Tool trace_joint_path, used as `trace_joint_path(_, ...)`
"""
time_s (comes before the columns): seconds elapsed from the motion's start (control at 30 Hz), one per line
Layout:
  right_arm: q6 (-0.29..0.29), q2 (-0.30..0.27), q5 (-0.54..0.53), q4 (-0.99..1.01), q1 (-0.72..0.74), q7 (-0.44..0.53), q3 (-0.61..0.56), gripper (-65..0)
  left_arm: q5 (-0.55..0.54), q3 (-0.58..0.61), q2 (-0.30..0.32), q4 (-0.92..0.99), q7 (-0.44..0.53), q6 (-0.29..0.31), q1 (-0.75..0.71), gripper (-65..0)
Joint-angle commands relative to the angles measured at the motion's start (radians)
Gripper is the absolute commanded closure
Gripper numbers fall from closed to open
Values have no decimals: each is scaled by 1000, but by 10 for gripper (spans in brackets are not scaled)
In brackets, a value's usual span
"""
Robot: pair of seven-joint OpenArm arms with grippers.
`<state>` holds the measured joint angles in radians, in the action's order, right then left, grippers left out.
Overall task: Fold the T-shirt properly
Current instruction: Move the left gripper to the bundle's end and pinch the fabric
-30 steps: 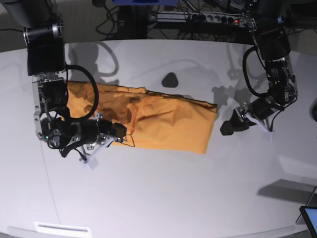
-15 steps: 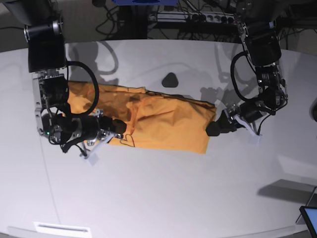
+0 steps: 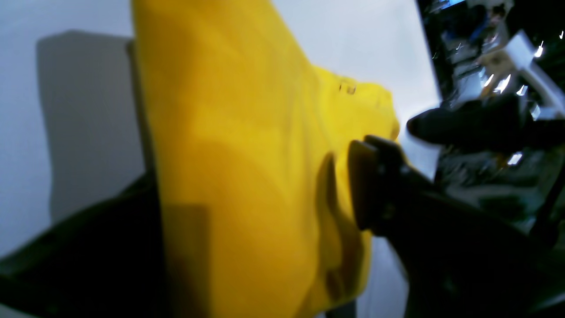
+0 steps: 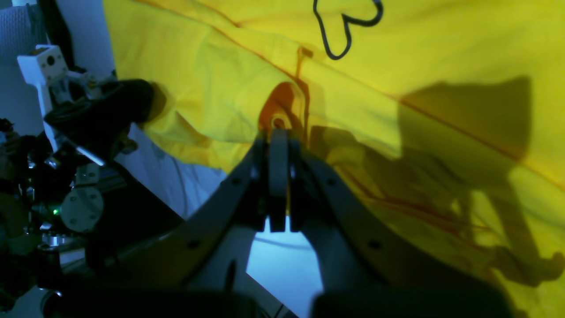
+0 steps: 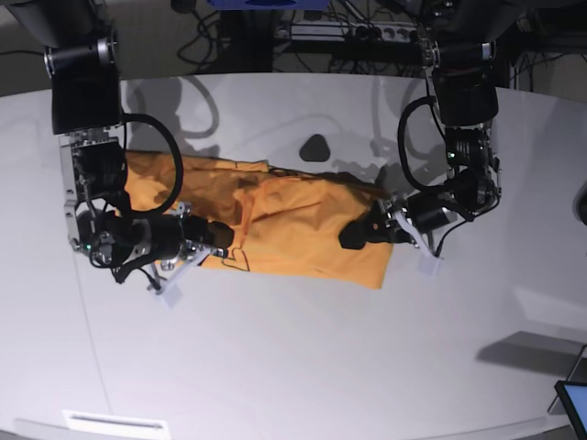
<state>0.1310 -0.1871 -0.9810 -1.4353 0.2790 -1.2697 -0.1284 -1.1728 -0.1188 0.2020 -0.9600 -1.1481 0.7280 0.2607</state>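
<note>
The orange-yellow T-shirt [image 5: 303, 220] lies crumpled lengthwise across the middle of the white table [image 5: 293, 357]. In the base view my right gripper [image 5: 223, 240] is at the shirt's near left edge. The right wrist view shows this gripper [image 4: 278, 130] shut, pinching a puckered fold of the T-shirt [image 4: 419, 53] beside a dark heart outline. My left gripper [image 5: 359, 236] reaches over the shirt's right end. In the left wrist view its jaws [image 3: 251, 176] stand apart with the T-shirt [image 3: 229, 132] between them, and one finger [image 3: 366, 190] touches a fold.
A small black object [image 5: 315, 147] sits on the table just behind the shirt. A power strip and cables [image 5: 367, 32] run along the back edge. A screen corner [image 5: 573, 403] shows at the bottom right, and a white label [image 5: 115, 423] at the front left.
My left arm has swung in from beside the shirt's right end onto that end, and its jaws have narrowed around the cloth. My right gripper has kept its hold and barely moved.
</note>
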Motion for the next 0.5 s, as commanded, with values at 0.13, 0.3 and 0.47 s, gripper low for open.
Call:
trace_joint_path(0.13, -6, -4, -17, -17, 26, 9, 8, 0, 29, 0, 4, 9, -42, -30, -14, -39)
trace_joint_path(0.3, -6, -5, -17, -14, 26, 40, 2, 0, 29, -2, 18, 9, -40, -30, -18, 0)
trace_joint_path(0.47, -8, -7, -17, -14, 12, 40, 2, 0, 29, -106, 44, 9, -40, -30, -18, 0)
